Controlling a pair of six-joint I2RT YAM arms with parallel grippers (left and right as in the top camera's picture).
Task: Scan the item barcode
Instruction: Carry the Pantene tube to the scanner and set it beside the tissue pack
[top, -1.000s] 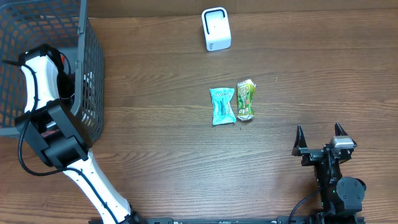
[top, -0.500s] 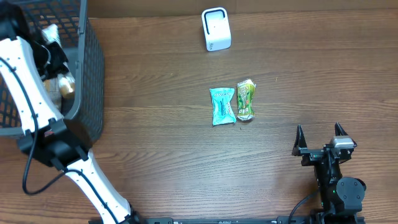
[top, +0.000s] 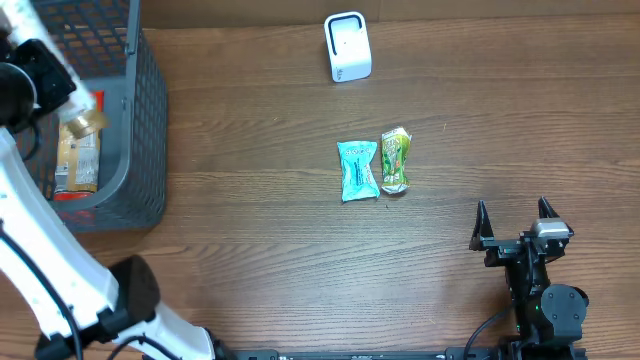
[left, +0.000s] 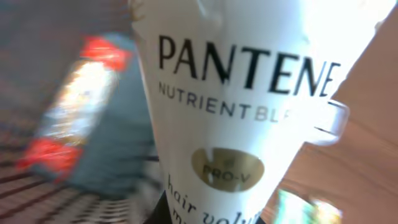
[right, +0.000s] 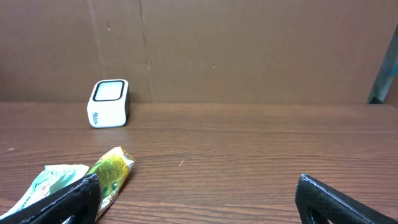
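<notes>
The item is a white Pantene bottle (left: 230, 112) with a gold cap (top: 82, 122). My left gripper (top: 48, 84) is shut on it and holds it up over the dark mesh basket (top: 150, 120) at the table's far left. The bottle fills the left wrist view and hides the fingers; no barcode shows on its printed face. The white scanner box (top: 347, 46) stands at the back centre and also appears as the scanner (right: 108, 102) in the right wrist view. My right gripper (top: 513, 212) rests open near the front right, with nothing between its fingers (right: 68, 202).
A teal packet (top: 357, 169) and a green-yellow packet (top: 396, 160) lie side by side mid-table. The green-yellow packet (right: 111, 173) sits well to the left of my right gripper and farther back. Inside the basket lies an orange snack pack (top: 78, 160).
The left arm has risen out of the basket with the bottle, swinging up and toward the left edge. The right arm and the packets have not moved.
</notes>
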